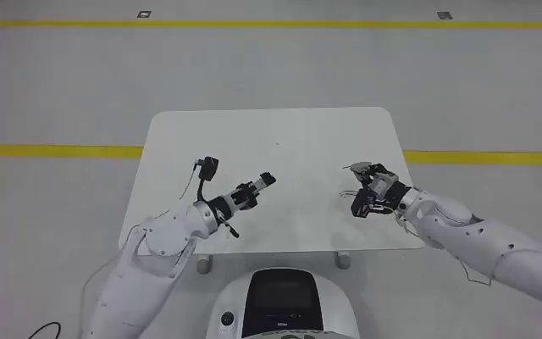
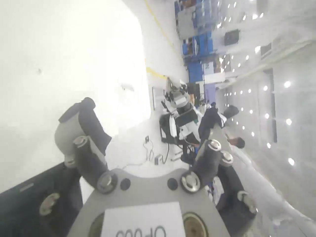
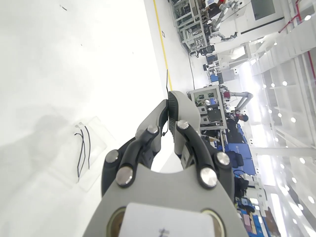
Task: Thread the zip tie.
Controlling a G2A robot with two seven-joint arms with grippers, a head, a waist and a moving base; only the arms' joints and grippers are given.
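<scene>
1. Start from the black zip tie [image 3: 167,80]: pinched between the shut jaws of the right gripper [image 3: 169,101], with a thin straight length poking out past the tips, held above the right side of the table [image 1: 279,136].
2. Check the left gripper [image 2: 148,106] next: jaws spread wide, nothing between them, poised over the near-left part of the table and well apart from the right one.
3. Treat the step in hand, by the look of it, as bringing the two grippers together so the left can take or guide the tie's free end. Cannot tell from here which end is the head and which the tail.
4. Close the gap slowly over the middle of the table, steering the free end of the tie into the open space between the left jaws, not against either pad.
5. Shut the left jaws only once the strap lies squarely across the pads; so thin a strip probably slides out of a glancing pinch.
6. Leave a good stretch of strap free between the two grips, enough to bend into a loop without kinking.
7. Hold the right grip firm but avoid twisting the wrist sharply, since the strap likely flexes and swings off line.
8. Leave alone the clear tray [image 3: 97,136] lying on the table with spare black ties [image 3: 89,146] in it; no need for another while this one is in hand.
</scene>
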